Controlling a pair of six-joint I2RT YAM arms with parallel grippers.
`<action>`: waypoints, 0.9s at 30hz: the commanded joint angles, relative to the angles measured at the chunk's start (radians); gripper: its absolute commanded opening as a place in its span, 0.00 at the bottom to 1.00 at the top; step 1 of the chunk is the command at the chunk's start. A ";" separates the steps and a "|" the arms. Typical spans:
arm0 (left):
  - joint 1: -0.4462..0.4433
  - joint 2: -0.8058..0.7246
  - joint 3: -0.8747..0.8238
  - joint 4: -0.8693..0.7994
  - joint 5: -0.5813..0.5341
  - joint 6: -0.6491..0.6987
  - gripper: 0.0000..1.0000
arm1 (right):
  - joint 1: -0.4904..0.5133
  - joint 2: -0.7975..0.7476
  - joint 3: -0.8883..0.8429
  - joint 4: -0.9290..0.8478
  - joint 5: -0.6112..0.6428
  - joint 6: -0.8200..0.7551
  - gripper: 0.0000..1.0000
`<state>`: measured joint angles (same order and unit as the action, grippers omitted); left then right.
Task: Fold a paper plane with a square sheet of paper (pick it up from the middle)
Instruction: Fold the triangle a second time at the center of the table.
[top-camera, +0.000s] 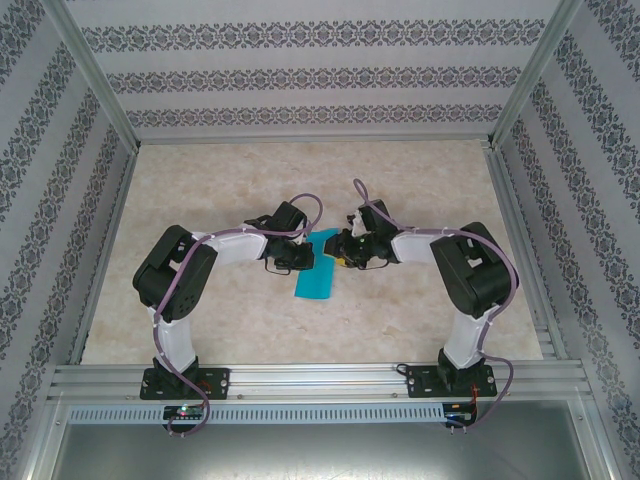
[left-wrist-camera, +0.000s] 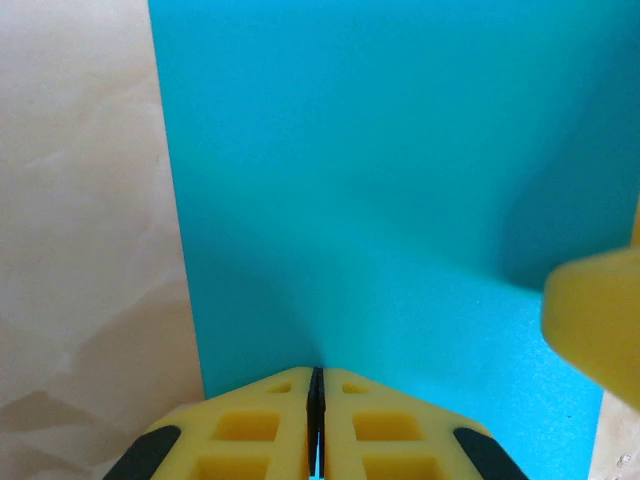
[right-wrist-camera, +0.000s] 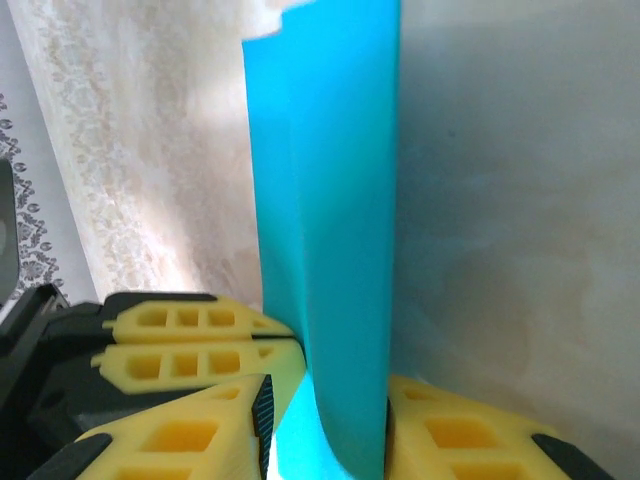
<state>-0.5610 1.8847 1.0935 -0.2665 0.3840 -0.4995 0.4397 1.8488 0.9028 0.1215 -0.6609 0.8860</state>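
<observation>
- Two end effectors meet over the middle of the tabletop (top-camera: 200, 190), with the square sheet of paper (top-camera: 314, 278) between them. Its far end is up at their tips and its near end reaches toward the arm bases. Whether that near end rests on the tabletop I cannot tell.
- At the left, the left end effector (left-wrist-camera: 316, 395) has its yellow fingers pressed together, with only a dark slit between them. Its tips are on or just over the sheet's face, in from the edge, and a soft shadowed furrow runs from the tips into the paper.
- In the middle, the sheet looks thin, almost weightless and limp.
  - It will likely bow and sag wherever it is unsupported.
  - Any crease pressed in by mistake will probably stay.
  - Its smooth face may slide in a loose pinch.
  - I judge the best hold to be a shallow pinch at an edge, close to the line being folded, with both holds level so the paper does not twist.
- At the right, the right end effector (right-wrist-camera: 330, 388) has its fingers part-way apart, closed around a rounded, doubled-over fold of the sheet. The paper fills the gap and touches the right-hand finger. The fold is not pressed flat.
- No brand, label or writing can be read. The paper is plain, and the walls (top-camera: 300, 75) carry only ornamental bands.
</observation>
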 joint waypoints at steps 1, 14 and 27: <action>-0.002 0.032 -0.042 -0.146 -0.037 0.028 0.13 | -0.012 0.032 0.044 -0.037 -0.019 -0.045 0.33; -0.001 -0.024 -0.020 -0.134 -0.006 0.009 0.25 | -0.011 0.037 0.071 -0.039 -0.038 -0.070 0.15; 0.025 -0.251 0.002 -0.153 -0.022 -0.043 0.51 | -0.021 -0.039 0.037 0.072 -0.142 0.034 0.03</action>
<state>-0.5529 1.6924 1.0939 -0.3614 0.3962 -0.5297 0.4335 1.8549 0.9550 0.1242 -0.7425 0.8719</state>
